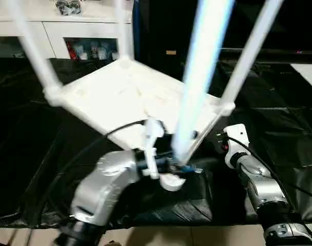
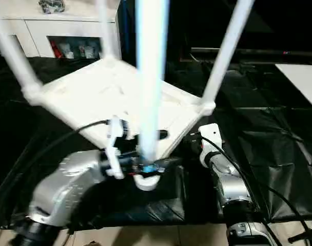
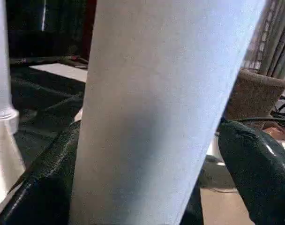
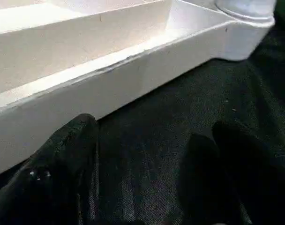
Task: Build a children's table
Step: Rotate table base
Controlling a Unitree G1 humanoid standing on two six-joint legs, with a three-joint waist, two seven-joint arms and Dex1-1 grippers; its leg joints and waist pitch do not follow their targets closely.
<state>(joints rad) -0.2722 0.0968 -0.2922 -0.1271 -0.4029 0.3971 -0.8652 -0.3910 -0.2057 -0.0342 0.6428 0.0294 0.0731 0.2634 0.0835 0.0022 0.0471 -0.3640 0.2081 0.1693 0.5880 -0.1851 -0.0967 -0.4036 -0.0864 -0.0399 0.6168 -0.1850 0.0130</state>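
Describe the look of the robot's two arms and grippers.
Both forearms are rounded silver metal shells over black joints, the left arm and right arm alike. White housings sit at the wrists, and a black cable runs along each. Gripper fingers are black.

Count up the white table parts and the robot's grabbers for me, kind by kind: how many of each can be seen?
Table top, lying upside down: 1
Legs standing up from its corners: 4
Grippers: 2, the left gripper with a leg between its fingers, the right gripper open beside the top's edge
Total: 7
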